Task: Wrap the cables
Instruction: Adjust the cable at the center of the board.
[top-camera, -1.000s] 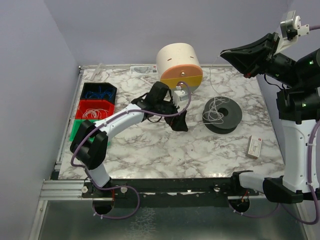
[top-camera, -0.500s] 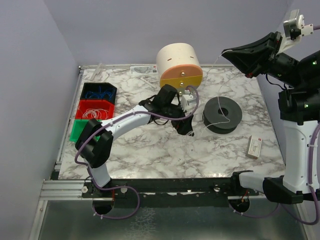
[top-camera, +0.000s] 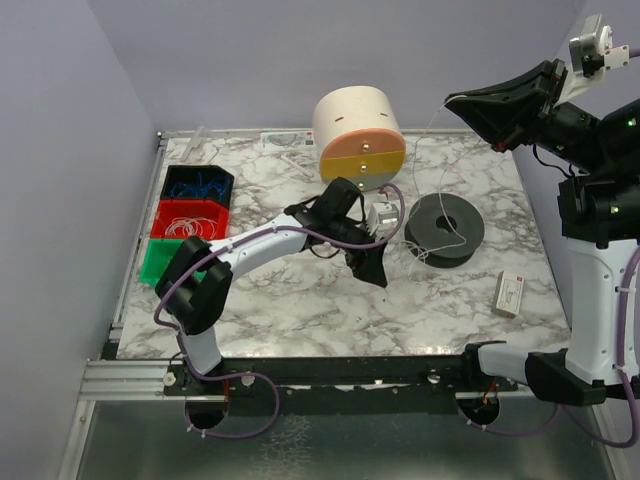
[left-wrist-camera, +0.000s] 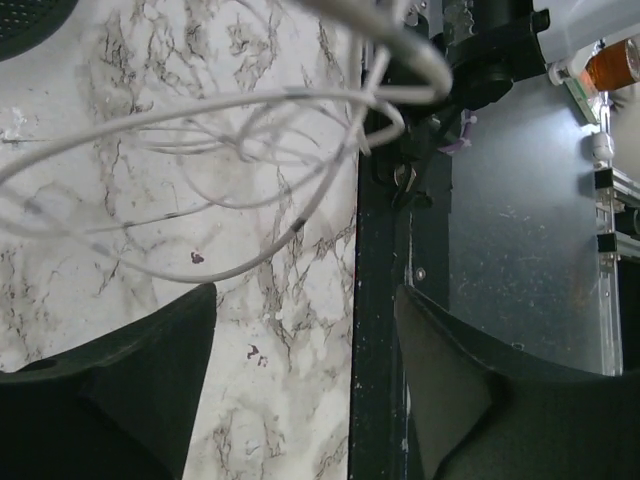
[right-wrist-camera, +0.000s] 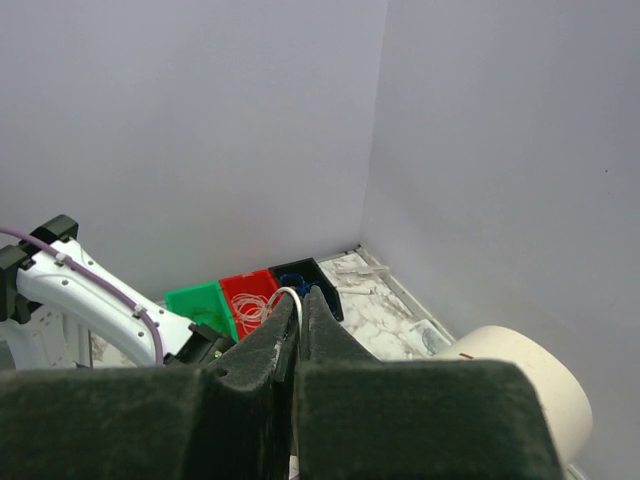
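The cable (top-camera: 455, 238) is a thin pale wire that runs from the dark grey spool (top-camera: 445, 228) up to my right gripper (top-camera: 452, 102), which is held high over the table's back right. In the right wrist view that gripper (right-wrist-camera: 300, 294) is shut on the cable (right-wrist-camera: 289, 294), and a small loop of it pokes out past the tips. My left gripper (top-camera: 376, 268) is low over the marble just left of the spool. In the left wrist view it (left-wrist-camera: 306, 290) is open with nothing between its fingers. Blurred cable loops (left-wrist-camera: 200, 150) hang beyond the tips.
A cream cylinder with an orange face (top-camera: 358, 135) stands at the back. Black (top-camera: 197, 183), red (top-camera: 188, 218) and green (top-camera: 155, 258) bins line the left edge. A small white box (top-camera: 510, 293) lies at the right. The table's black front rail (left-wrist-camera: 375, 330) shows under my left gripper.
My left gripper has moved right and nearer, still beside the spool. The loops that lay on the spool have been pulled toward its left edge. The right arm has barely moved.
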